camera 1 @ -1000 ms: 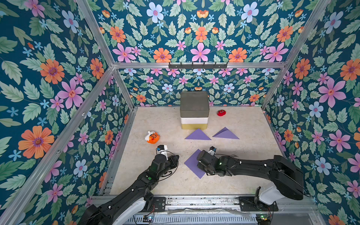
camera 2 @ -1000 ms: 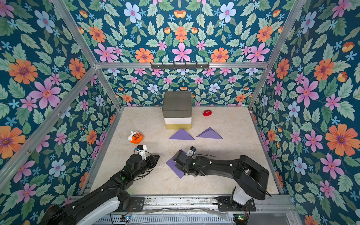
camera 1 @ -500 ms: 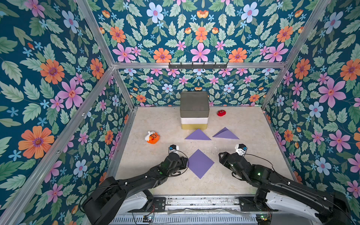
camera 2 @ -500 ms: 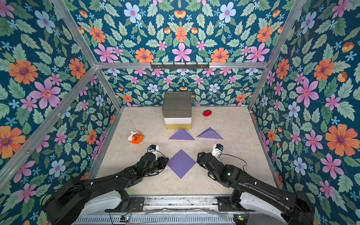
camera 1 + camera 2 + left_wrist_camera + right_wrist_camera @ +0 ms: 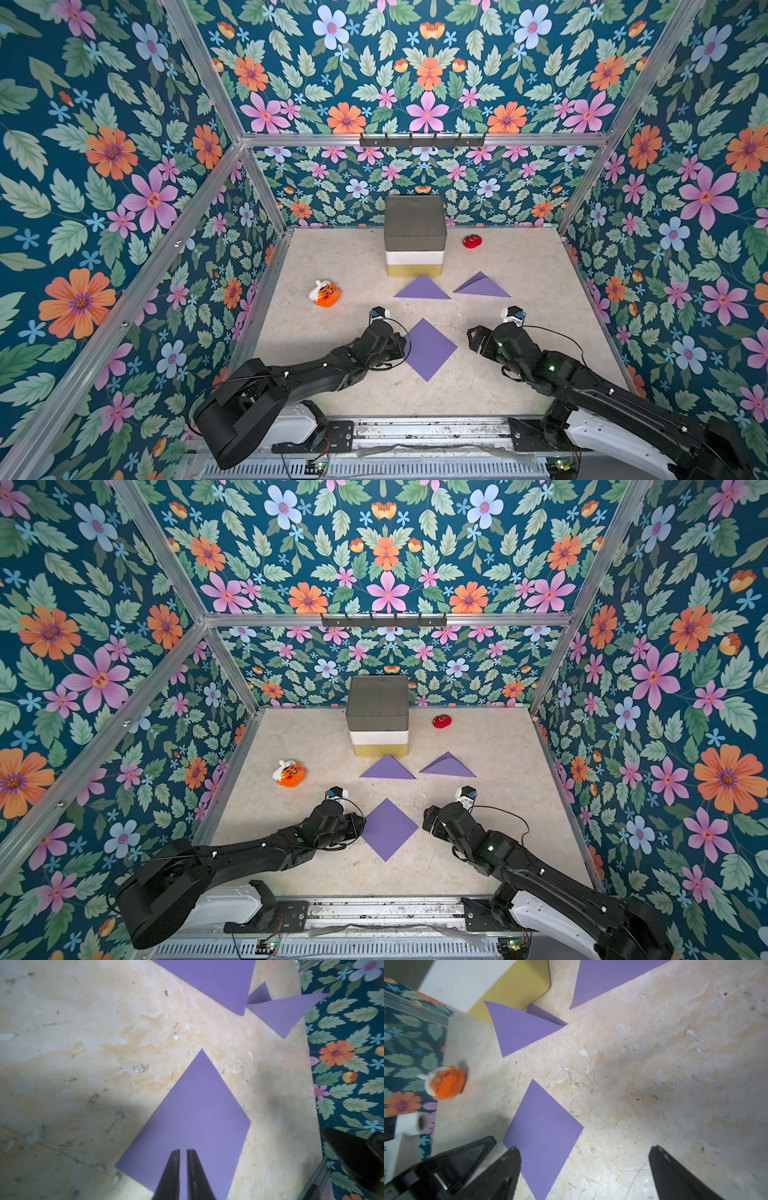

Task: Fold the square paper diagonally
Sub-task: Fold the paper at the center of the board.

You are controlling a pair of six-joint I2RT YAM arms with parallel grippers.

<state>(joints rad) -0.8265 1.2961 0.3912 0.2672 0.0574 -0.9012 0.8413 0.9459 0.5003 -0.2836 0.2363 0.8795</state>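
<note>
Little grip is offered by the table (image 5: 532, 266), so the square paper (image 5: 428, 349) may be slid or creased off-diagonal if one corner is dragged while the opposite is not pinned. It is laid flat between the pincers, one diagonal aimed pincer to pincer; no long axis is shown. The left gripper (image 5: 183, 1150) is pressed nearly together over its near corner; the right gripper (image 5: 585, 1148) is spread wide near the opposite one.

Matt purple, smooth and uncreased: square paper (image 5: 428, 348). Marble-look beige with a low sheen, pitted, with chipped white flakes: worktop (image 5: 519, 266). Black, matt, plastic-looking: left fingers (image 5: 172, 1174). Fuzzy cloth at 10 o'clock of the sheet: orange toy (image 5: 325, 293). Brushed metal: frame rail (image 5: 291, 139).
</note>
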